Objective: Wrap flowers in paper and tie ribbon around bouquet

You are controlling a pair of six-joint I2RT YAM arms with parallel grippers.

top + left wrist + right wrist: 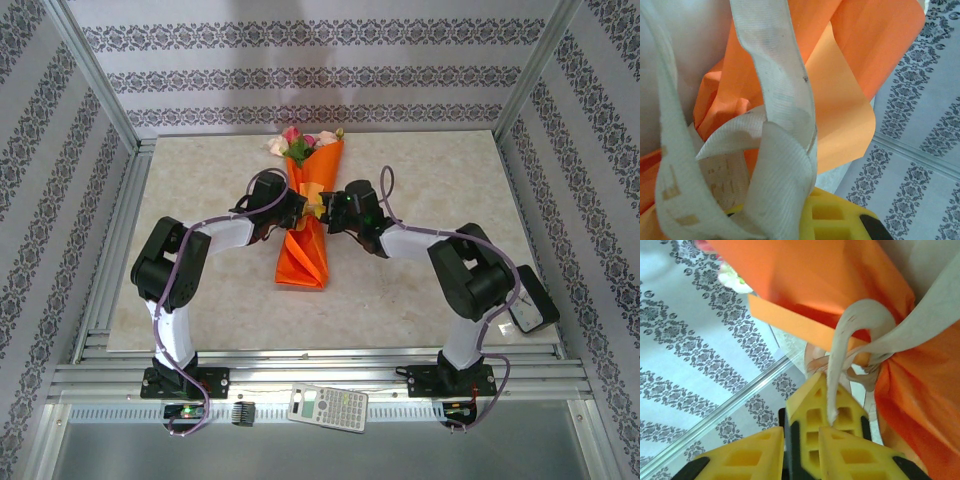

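Observation:
The bouquet (308,215), a narrow cone of orange paper, lies lengthwise in the middle of the table. Pink and cream flowers (297,141) show at its far wide end. My left gripper (298,212) and right gripper (332,215) meet at the cone's waist from either side. The ribbon (855,322), a pale woven strand, is looped round the paper (815,275) and gathers it. Its end runs down near the tip of one yellow finger of my right gripper (832,420). In the left wrist view, ribbon (780,95) loops cross my left gripper (805,210), and one yellow finger (840,217) shows beneath them.
A calculator (328,407) lies on the near metal rail. A dark flat device (530,305) sits at the table's right edge. Patterned walls and aluminium posts (95,75) close in the table on three sides.

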